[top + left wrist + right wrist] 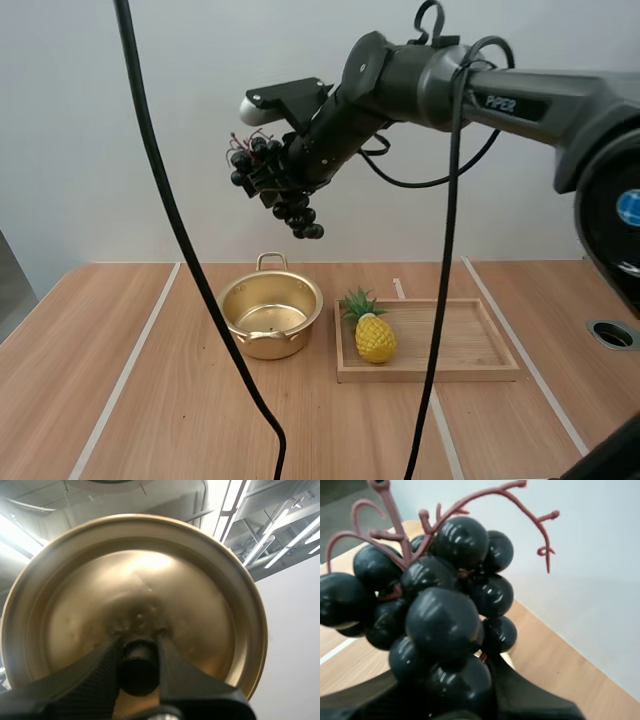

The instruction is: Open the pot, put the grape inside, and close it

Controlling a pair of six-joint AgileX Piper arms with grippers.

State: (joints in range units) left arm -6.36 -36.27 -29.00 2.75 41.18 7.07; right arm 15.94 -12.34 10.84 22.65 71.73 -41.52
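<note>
- High over the light wooden table [120,330], your right gripper [272,178] is clamped on the bunch of glossy black grapes [300,218]; part of the bunch bulges above the fingers and a short string of berries hangs below them
- Seen from the right wrist, the grapes crowd just past the black fingers [530,700], which close in on the bunch's near end; the reddish-brown plastic stem [395,525] branches out beyond the berries, and the table lies well below
- Below the grapes in the high view, the round golden metal pot [270,318] stands upright and uncovered on the table, its loop handle at the far side and its shiny inside open to view
- Your left gripper [139,655] is pinching the black knob [138,667] of the round golden metal lid [150,580]; both ribbed fingers press the knob's sides, and the lid's knob side faces the wrist camera
- How the lid is tilted, and where it hangs relative to the pot, you probably cannot judge from that close angle
- Just right of the pot and not touching it, the shallow rectangular wooden tray [470,350] lies flat on the table, with a yellow toy pineapple with green leaves [374,338] at its left end, leaves toward the far rim
</note>
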